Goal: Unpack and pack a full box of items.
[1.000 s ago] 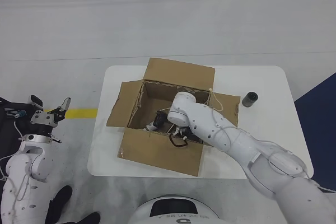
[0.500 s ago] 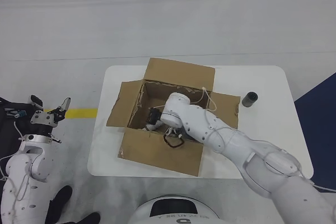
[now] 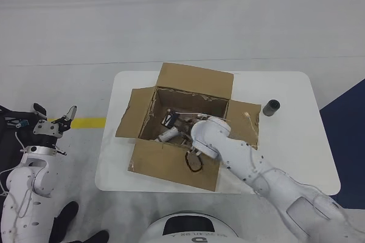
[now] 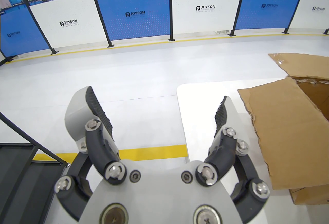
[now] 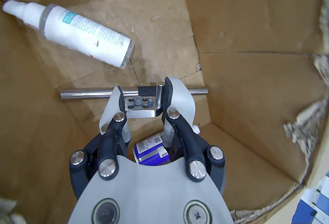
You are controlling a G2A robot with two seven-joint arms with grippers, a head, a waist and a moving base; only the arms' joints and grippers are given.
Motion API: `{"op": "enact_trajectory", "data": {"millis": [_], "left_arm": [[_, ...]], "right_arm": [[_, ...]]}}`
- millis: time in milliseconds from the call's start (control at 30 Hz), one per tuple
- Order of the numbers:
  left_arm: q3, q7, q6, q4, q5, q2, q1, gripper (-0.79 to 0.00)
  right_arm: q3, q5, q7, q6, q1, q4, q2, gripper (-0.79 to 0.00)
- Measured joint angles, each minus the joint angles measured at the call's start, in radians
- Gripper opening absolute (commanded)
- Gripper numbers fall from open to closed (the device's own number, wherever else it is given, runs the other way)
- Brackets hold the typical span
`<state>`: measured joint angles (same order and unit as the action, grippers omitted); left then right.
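Observation:
The open cardboard box (image 3: 173, 165) stands on the white table (image 3: 286, 152). My right arm goes down into it, and my right gripper (image 5: 142, 92) is shut on a metal bracket (image 5: 140, 106) in front of a steel rod (image 5: 87, 93), just above the box floor. On the floor lies a white spray bottle (image 5: 77, 29). A blue-labelled can (image 5: 150, 149) sits under the gripper's base. The bottle lies in the box's near left part. My left gripper (image 4: 156, 101) is open and holds nothing, out over the floor left of the table (image 3: 53, 118).
A small black cylinder (image 3: 271, 107) stands on the table right of the box. The box flaps (image 4: 280, 137) stick out on all sides. A black rack (image 3: 0, 130) is beside the left arm.
The right arm has shifted right and toward the near side inside the box, uncovering more of the white bottle at the near left. The left arm has stayed still.

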<state>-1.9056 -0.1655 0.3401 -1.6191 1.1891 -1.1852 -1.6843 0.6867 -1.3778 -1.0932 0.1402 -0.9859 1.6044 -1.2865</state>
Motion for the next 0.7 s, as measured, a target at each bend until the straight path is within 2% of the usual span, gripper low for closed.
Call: {"op": "enact_trajectory", "data": {"millis": [133, 233, 467, 567, 700], "left_arm": [[0.000, 0.000, 0.000, 0.000, 0.000, 0.000, 0.000, 0.000], [0.000, 0.000, 0.000, 0.000, 0.000, 0.000, 0.000, 0.000], [0.000, 0.000, 0.000, 0.000, 0.000, 0.000, 0.000, 0.000], [0.000, 0.000, 0.000, 0.000, 0.000, 0.000, 0.000, 0.000], [0.000, 0.000, 0.000, 0.000, 0.000, 0.000, 0.000, 0.000]], "right_arm": [[0.083, -0.065, 0.087, 0.024, -0.111, 0.114, 0.038, -0.785], [0.153, -0.127, 0.207, 0.019, -0.211, 0.205, 0.065, -0.785], [0.380, -0.246, 0.654, 0.097, -0.538, 0.416, 0.142, -0.785], [0.472, -0.261, 0.825, 0.080, -0.659, 0.457, 0.161, -0.785], [0.570, -0.230, 0.979, 0.167, -0.754, 0.469, 0.179, -0.785]]}}
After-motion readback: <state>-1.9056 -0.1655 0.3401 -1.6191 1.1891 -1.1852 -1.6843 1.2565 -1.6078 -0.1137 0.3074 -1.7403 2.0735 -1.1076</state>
